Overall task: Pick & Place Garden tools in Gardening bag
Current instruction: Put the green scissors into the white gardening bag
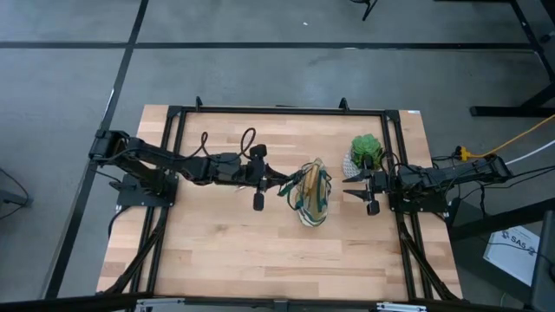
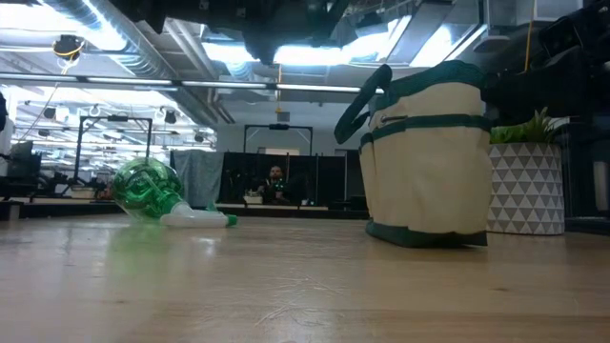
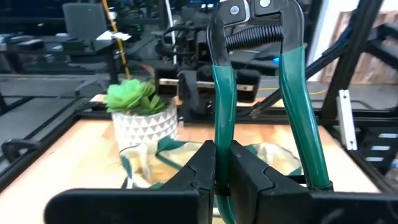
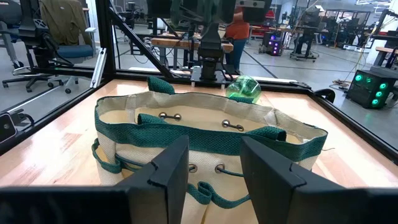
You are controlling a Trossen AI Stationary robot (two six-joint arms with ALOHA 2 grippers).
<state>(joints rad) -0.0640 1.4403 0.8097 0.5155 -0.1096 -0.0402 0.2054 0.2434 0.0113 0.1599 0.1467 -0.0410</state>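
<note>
In the high view the bag (image 1: 313,196) stands just right of the table's (image 1: 217,251) centre, its mouth open upward. The left arm reaches in from the left of the frame, and the left gripper (image 1: 279,185) sits at the bag's left edge, touching or nearly touching its rim. The left wrist view shows this gripper (image 3: 222,163) pressed together on one green handle of the shears (image 3: 261,93); the shears stand upright above the fingers, the second handle free at the right, the coil spring and pivot near the top of the frame. Below and behind them lies the bag's open top (image 3: 155,158).

The right gripper (image 1: 357,189) waits just right of the bag, apart from it. In the right wrist view its fingers (image 4: 166,167) are spread and hold nothing, with the bag (image 4: 205,134) filling the middle of the frame.

The spray bottle (image 2: 157,193) lies on its side on the table at the left of the low view, well apart from the bag (image 2: 429,157) at the right. The plant (image 1: 365,152) in its white pot stands just above the right gripper in the high view, near the bag's upper right.
</note>
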